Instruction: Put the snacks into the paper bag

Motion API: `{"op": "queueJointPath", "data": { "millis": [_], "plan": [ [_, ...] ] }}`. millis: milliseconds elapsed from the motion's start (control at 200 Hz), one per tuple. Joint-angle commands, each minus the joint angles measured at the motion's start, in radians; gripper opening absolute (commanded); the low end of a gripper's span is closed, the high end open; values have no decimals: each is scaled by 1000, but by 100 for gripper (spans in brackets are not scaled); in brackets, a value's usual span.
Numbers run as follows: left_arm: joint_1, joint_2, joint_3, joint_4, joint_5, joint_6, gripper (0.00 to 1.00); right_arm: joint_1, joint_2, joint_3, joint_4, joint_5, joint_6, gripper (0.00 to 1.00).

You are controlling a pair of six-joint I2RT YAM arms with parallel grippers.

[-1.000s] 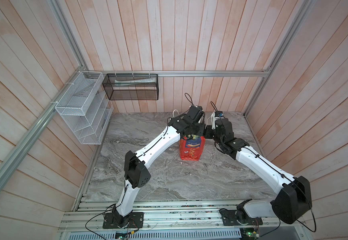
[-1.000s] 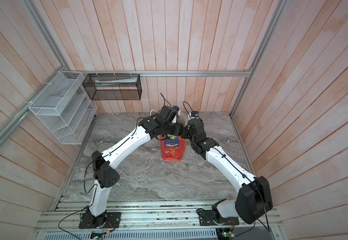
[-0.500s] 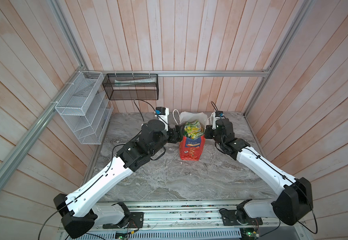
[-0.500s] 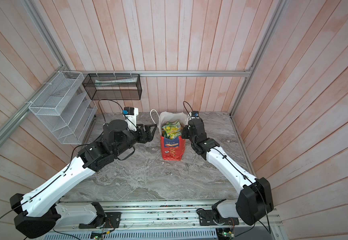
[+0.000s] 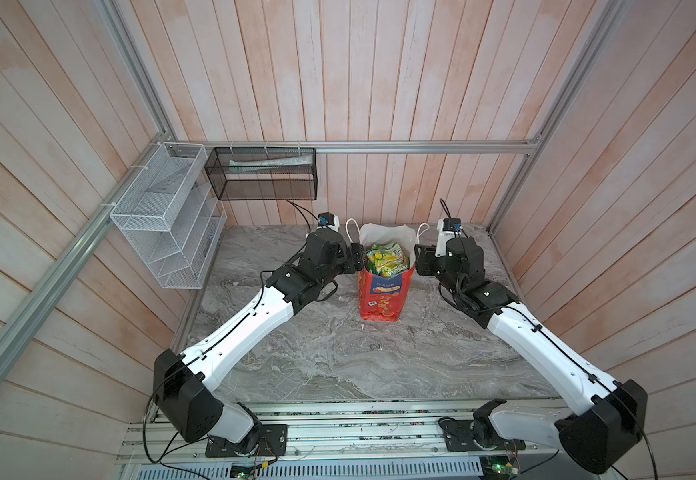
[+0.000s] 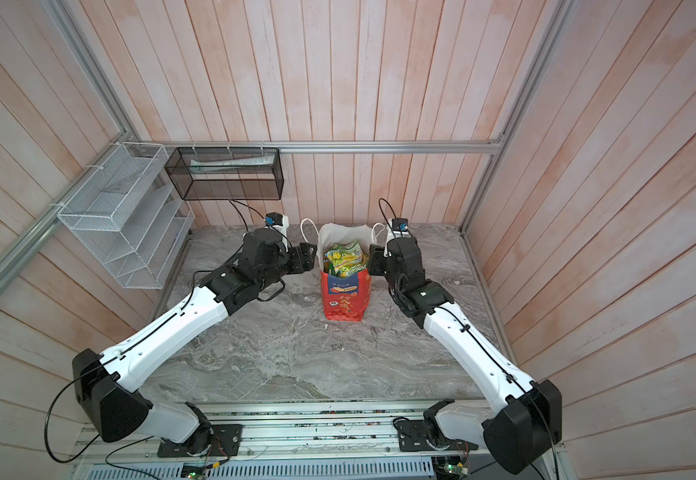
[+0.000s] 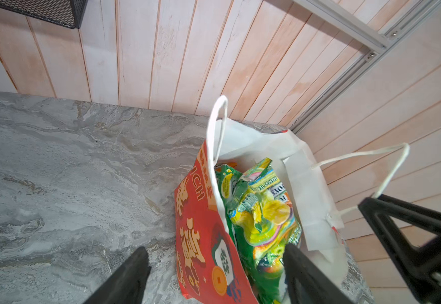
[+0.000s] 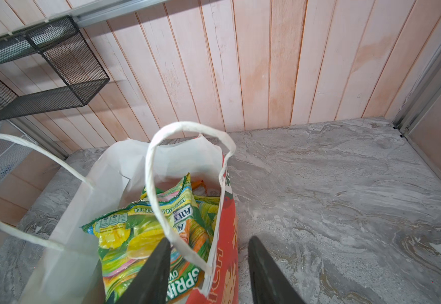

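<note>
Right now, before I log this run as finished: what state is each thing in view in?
paper bag: upright, mouth open.
snacks: inside the bag, green-yellow packets piled up to its rim.
left gripper: open, jaws astride the bag's side wall.
right gripper: open, jaws astride the bag's opposite rim.
black mesh basket: wall-mounted, something pale inside.
white wire rack: wall-mounted, nothing visible on its shelves.
</note>
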Motion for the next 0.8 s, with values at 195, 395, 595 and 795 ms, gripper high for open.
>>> {"op": "queueJointPath", "data": {
  "millis": [195, 395, 595, 795],
  "plan": [
    [84, 28, 70, 43, 103, -8, 75, 1, 74, 125, -55, 48, 22, 45],
    [142, 49, 78, 77, 184, -13, 65, -7, 139, 210, -62, 32, 25, 28],
    [181, 99, 122, 110, 301, -33, 39, -14, 154, 260, -68, -3, 16, 0],
    [183, 149, 250, 53, 397, -66, 0, -15, 106, 275, -64, -74, 6, 0]
  ]
}}
